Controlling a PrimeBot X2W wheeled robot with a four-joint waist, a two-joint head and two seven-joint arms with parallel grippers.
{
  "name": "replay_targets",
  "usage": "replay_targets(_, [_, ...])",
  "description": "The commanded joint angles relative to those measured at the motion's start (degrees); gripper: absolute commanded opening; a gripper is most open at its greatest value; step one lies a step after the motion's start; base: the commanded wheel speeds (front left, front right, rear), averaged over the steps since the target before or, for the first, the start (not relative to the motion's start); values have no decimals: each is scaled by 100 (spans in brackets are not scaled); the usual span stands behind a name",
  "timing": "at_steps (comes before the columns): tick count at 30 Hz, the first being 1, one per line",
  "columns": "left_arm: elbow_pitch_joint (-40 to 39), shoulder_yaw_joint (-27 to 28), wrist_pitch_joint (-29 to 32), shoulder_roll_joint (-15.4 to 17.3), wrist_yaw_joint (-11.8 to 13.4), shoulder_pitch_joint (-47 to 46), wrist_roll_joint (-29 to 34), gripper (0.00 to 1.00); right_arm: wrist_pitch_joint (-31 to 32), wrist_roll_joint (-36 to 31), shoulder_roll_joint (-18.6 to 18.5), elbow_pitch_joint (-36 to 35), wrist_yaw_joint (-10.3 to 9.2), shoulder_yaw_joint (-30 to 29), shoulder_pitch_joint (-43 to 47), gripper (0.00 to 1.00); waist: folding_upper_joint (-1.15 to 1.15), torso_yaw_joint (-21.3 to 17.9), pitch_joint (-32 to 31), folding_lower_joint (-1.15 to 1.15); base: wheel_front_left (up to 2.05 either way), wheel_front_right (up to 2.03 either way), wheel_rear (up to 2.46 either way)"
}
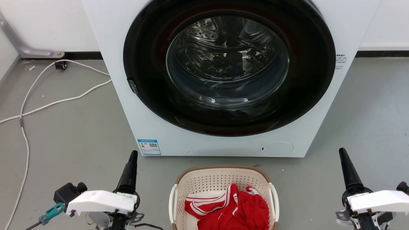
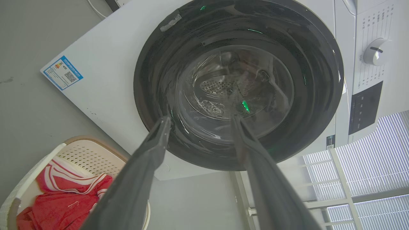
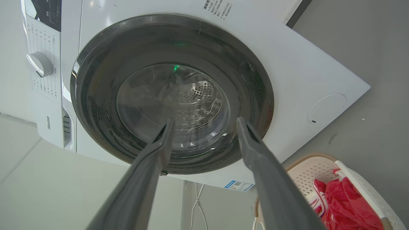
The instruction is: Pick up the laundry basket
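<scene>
Laundry basket [image 1: 220, 180], cream perforated plastic w/ brown woven-look rim, sits between our left gripper [image 2: 199, 123] & right gripper [image 3: 204, 121], both w/ fingers spread, holding nothing; its white loop handles [image 1: 173, 204] face each side, left gripper slightly nearer.

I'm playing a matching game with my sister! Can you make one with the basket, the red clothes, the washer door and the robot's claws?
Things:
1. laundry basket
2. red clothes
3. washing machine door
4. left claw and right claw

States:
A. open, holding nothing
B. on the floor, in front of the washing machine
C. shut
D. inside the basket

Pairs: 1-B, 2-D, 3-C, 4-A
</scene>
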Motion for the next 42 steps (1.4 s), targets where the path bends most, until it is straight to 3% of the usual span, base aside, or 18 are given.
replay_targets(1, [-127,-77,-62,24,54,-154,299,100,-55,-355,-29,-141,0,12,-43,100,0,0,-2,0,0,0,0])
replay_targets(19, [-121,-520,-434,19,427,-194,2148,100,-231,-2440,8,-400,1,137,132,100,0,15,-29,0,0,0,0])
replay_targets(42, [-26,-803,-821,52,755,-199,3817,100,-403,-4303,10,-660,1,306,287,100,0,32,-48,0,0,0,0])
